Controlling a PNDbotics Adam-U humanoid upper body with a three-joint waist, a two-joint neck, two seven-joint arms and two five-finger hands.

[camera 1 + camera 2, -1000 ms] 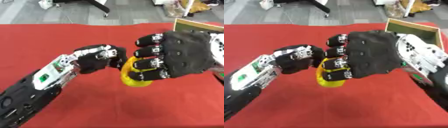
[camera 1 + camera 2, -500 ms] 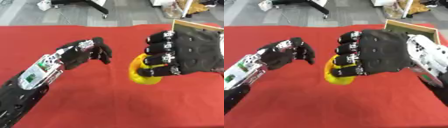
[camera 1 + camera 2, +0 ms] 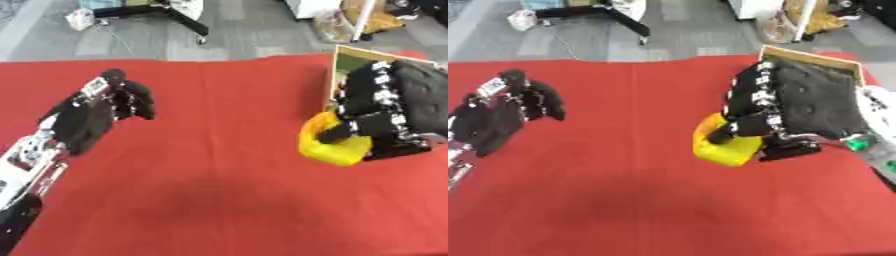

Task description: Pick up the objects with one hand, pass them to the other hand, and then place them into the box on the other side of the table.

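"Carrying now? The right hand (image 3: 798,107) has its fingers curled round the yellow object (image 3: 724,146), near the table's (image 3: 640,200) right edge, just beside the box (image 3: 350,62)."

"Lift it clear over the box wall before releasing. The left hand (image 3: 92,112) hangs curled and empty by the left edge."

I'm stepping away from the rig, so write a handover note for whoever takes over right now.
Right hand: fingers curled round the yellow object, held above the red tablecloth just in front of the wooden box.
Left hand: holds nothing, fingers curled, over the table's left side.
Done: the object is in the right hand, on the box side.
Left: carry it over the box's rim, release it inside. No other objects show on the cloth.
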